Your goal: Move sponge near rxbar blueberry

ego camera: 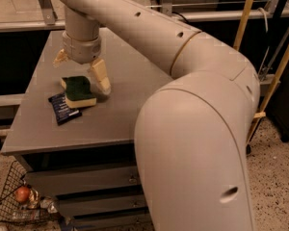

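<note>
The sponge [78,91], dark green on top with a pale yellow base, lies flat on the grey table [120,105] at its left side. Its lower left corner touches the rxbar blueberry [63,109], a dark navy wrapper lying just to its left front. My gripper [81,67] hangs open just above and behind the sponge. One finger [101,76] stands by the sponge's right edge and the other [60,57] is up at the back left. Neither finger holds the sponge.
The table's front edge [77,146] and left edge are close to the two objects. A wire basket [19,201] with a round orange item sits on the floor at the lower left. Wooden poles [243,18] lean at the right. My arm's large shell fills the right foreground.
</note>
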Tool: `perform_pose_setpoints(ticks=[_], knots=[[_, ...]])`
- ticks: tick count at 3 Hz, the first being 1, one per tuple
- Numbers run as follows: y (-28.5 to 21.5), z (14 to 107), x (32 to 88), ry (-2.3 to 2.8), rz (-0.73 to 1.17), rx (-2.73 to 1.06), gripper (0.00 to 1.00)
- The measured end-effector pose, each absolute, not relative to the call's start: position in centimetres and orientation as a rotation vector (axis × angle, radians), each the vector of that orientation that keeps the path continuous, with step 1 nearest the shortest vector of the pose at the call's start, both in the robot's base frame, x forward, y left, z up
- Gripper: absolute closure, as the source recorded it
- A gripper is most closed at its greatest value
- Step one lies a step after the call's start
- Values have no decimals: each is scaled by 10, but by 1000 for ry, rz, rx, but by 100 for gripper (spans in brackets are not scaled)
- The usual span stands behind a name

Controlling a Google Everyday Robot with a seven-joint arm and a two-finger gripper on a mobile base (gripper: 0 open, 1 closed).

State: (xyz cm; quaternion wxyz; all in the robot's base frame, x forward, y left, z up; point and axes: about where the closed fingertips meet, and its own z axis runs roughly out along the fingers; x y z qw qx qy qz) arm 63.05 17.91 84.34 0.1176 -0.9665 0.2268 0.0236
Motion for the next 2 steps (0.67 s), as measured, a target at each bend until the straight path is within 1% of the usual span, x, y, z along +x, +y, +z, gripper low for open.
perform_pose_setpoints(ticks=[1, 2], knots=[[152, 856, 623, 807, 10, -2763, 0], [104, 867, 607, 1031, -24, -2620, 0]])
